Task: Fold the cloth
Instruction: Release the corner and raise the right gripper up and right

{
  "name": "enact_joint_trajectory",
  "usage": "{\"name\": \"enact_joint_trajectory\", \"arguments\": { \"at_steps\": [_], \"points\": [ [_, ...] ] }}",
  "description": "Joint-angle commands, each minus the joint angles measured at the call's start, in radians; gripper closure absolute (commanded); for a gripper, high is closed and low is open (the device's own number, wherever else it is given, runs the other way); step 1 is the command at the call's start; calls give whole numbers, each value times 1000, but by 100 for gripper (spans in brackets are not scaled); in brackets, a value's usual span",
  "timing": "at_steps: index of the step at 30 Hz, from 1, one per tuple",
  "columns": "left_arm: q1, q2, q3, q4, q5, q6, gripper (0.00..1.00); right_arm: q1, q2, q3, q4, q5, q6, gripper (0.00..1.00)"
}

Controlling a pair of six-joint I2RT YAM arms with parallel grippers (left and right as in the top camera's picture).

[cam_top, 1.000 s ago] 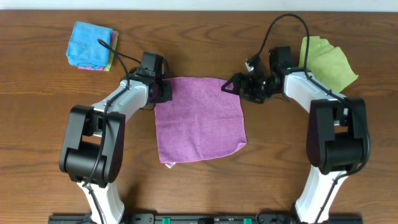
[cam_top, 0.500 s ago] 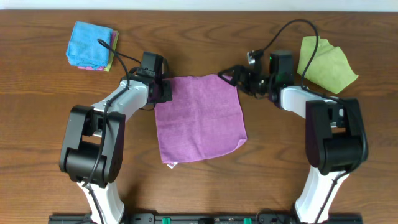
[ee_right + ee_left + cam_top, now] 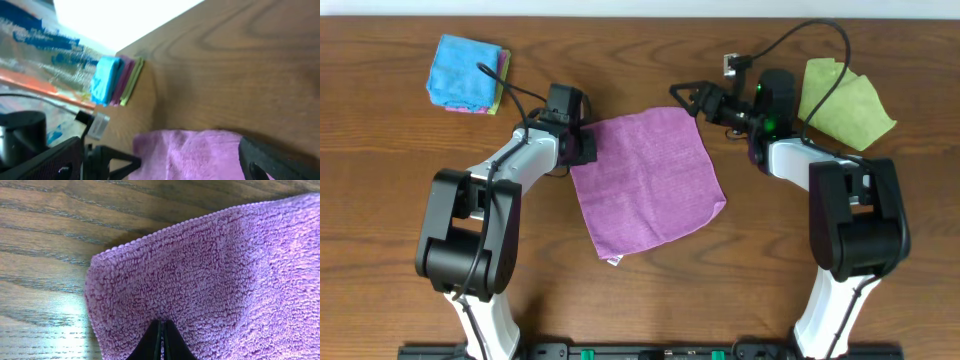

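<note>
the square purple terry cloth (image 3: 645, 180) lies flat on the brown wooden table (image 3: 390, 200), far-left corner pinned under the left gripper (image 3: 161, 339), far-right corner at the right gripper (image 3: 688, 100) (not gripped), free edge nearer the robot.

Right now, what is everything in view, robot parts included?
purple cloth: one, purple, spread flat mid-table, set askew
folded cloths: one stack, blue on top with pink and yellow-green beneath, far left of the table
green cloth: one, yellow-green, loosely folded, far right
table: one, brown wood
left arm: one, white and black
right arm: one, white and black
left fingers: black, shut, pressing down on the purple cloth's far left corner
right fingers: black, at its far right corner, open, not gripping it
</note>
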Motion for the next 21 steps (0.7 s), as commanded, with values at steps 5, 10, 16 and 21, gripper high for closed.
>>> {"name": "enact_joint_trajectory", "arguments": {
  "at_steps": [5, 10, 16, 21],
  "points": [
    [-4, 57, -53, -53, -8, 8, 94, -10, 11, 1, 22, 61, -32, 1],
    [-4, 57, -53, -57, -8, 12, 94, -19, 11, 18, -21, -66, -16, 7],
    [-4, 57, -53, -71, -8, 12, 94, -82, 11, 36, -290, -70, -17, 4],
    [-4, 56, -53, -102, -3, 12, 94, -127, 11, 37, -447, -70, -73, 2]
  ]
}}
